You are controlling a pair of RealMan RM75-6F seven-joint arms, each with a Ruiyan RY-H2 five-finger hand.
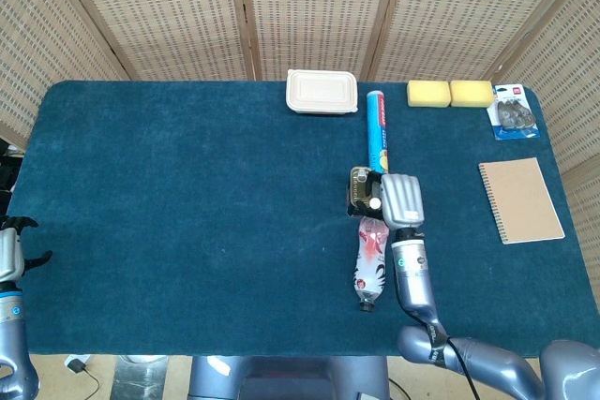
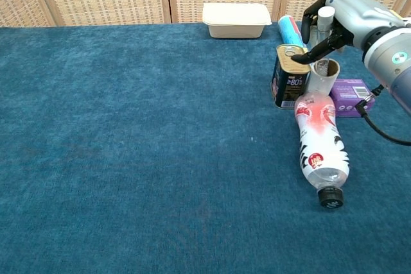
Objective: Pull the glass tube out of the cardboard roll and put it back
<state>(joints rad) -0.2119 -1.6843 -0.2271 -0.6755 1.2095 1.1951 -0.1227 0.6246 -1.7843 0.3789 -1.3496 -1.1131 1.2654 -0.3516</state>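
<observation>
Chest view: right hand [image 2: 340,20] fingers pinching glass tube [image 2: 325,25], upright, apparently lifted above cardboard roll [image 2: 321,76] standing on blue cloth table [image 2: 141,145]. Left hand [image 1: 9,252] fingers apart. Wicker screens [image 1: 309,7] behind.

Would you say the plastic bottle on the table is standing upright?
No, the plastic bottle lies on its side on the blue table, its black cap pointing toward the near edge in the chest view.

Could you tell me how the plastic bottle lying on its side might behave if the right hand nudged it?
The plastic bottle lies on its side, round-bodied, so it would probably roll sideways. It looks nearly empty, hence likely light and easily shifted. Its base seems to touch the cardboard roll, which might tip if the bottle moves.
</observation>
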